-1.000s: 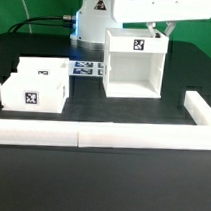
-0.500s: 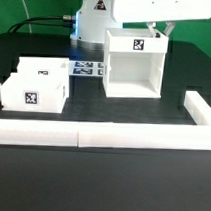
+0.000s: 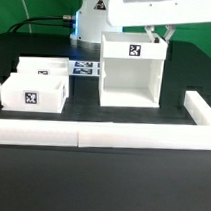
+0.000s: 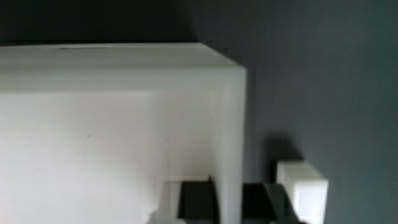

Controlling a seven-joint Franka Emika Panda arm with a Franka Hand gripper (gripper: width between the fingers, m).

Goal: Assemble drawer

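Observation:
The tall white housing [image 3: 130, 80] of the drawer stands at the table's middle with its open front facing the camera and a tag above the opening. My gripper [image 3: 157, 34] reaches down over its far corner on the exterior view's right and is shut on the housing's side wall. In the wrist view the thin white wall [image 4: 237, 120] runs between my two black fingers [image 4: 192, 203], with the gripper [image 4: 231, 205] closed on it. Two small tagged trays [image 3: 43, 70] [image 3: 34, 95] sit one behind the other at the exterior view's left, apart from the gripper.
A long low white border wall [image 3: 92, 138] runs along the front and turns back at the exterior view's right [image 3: 200, 113]. The marker board [image 3: 85, 67] lies flat behind the trays. The robot's base [image 3: 93, 18] stands at the back.
The housing, held in the gripper, has shifted toward the front and slightly to the exterior view's left. The trays have not moved.

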